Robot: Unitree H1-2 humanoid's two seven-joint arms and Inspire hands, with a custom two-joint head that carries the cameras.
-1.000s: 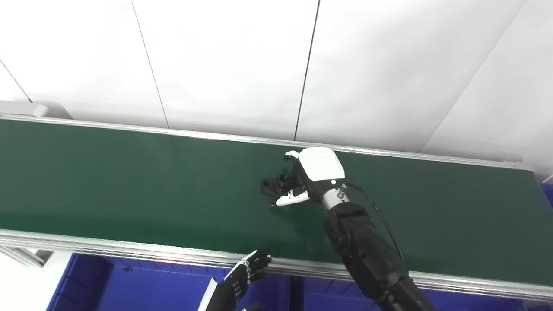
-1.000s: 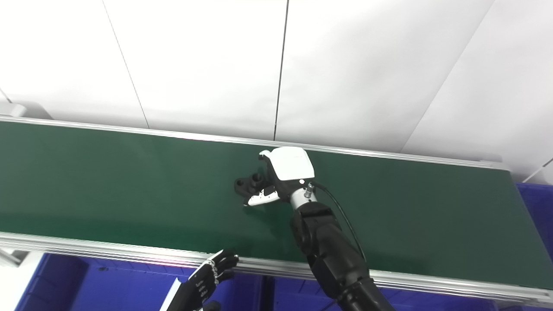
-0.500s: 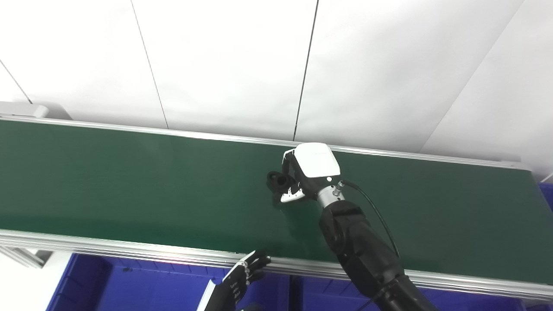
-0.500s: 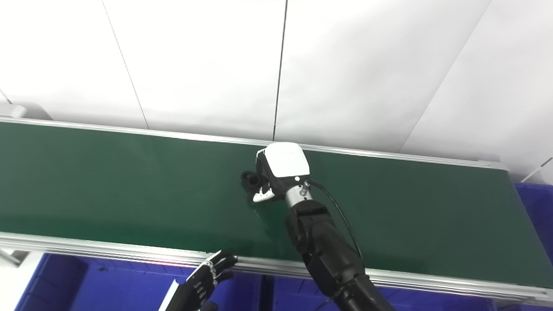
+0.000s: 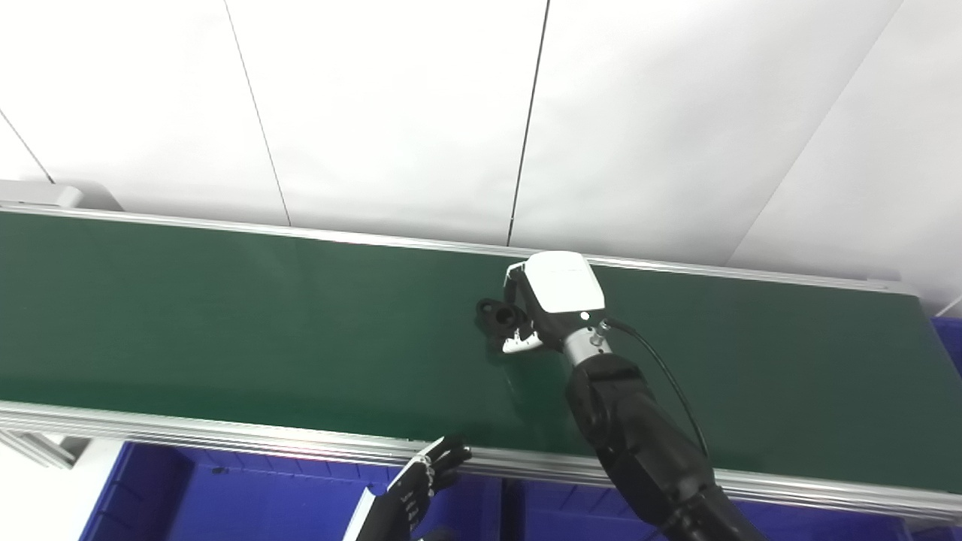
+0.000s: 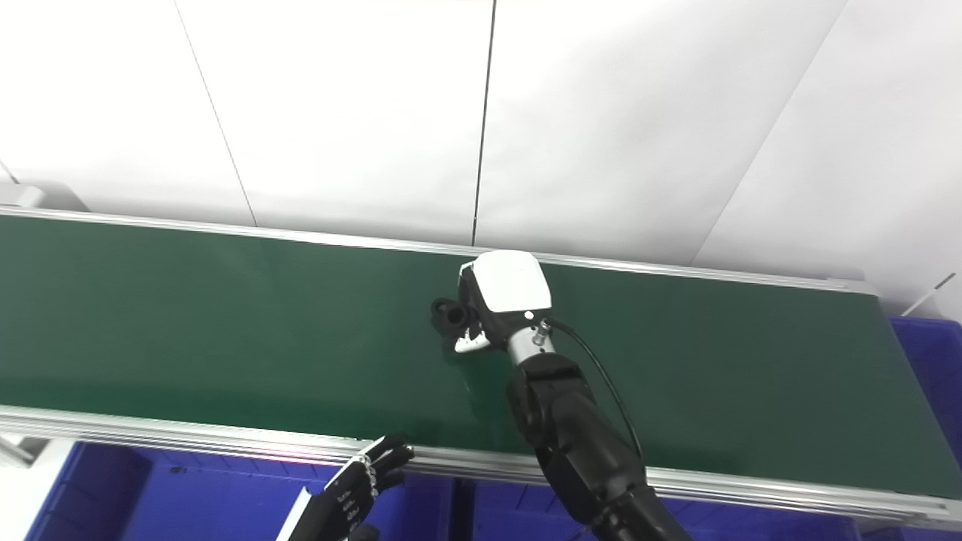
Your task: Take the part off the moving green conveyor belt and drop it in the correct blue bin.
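Left eye view: the right hand [image 5: 552,304], white-backed, reaches over the middle of the green belt [image 5: 225,315] toward its far edge, fingers curled around the black part [image 5: 496,314]. The part projects from the hand on its left side, showing a round opening at its end; the rest is hidden under the palm. A white fingertip [image 5: 518,345] shows just below the part. Whether the part is clear of the belt surface or still touching it cannot be told from either view. The black right forearm [image 5: 639,451] runs from the wrist down to the bottom edge of the frame, with a black cable [image 5: 665,376] looping out from the wrist on its right.

The left hand [image 5: 421,485] sits low at the bottom edge, near the front rail [image 5: 225,436] of the conveyor, its dark fingers extended and slightly apart, holding nothing. Its fingertips overlap the rail in both views.

Below the front rail lie blue bins [image 5: 248,500]; a further blue bin [image 6: 932,376] shows at the right end of the belt. Behind the belt runs a far rail [image 5: 338,239], and above it a white panelled wall [image 5: 376,113].
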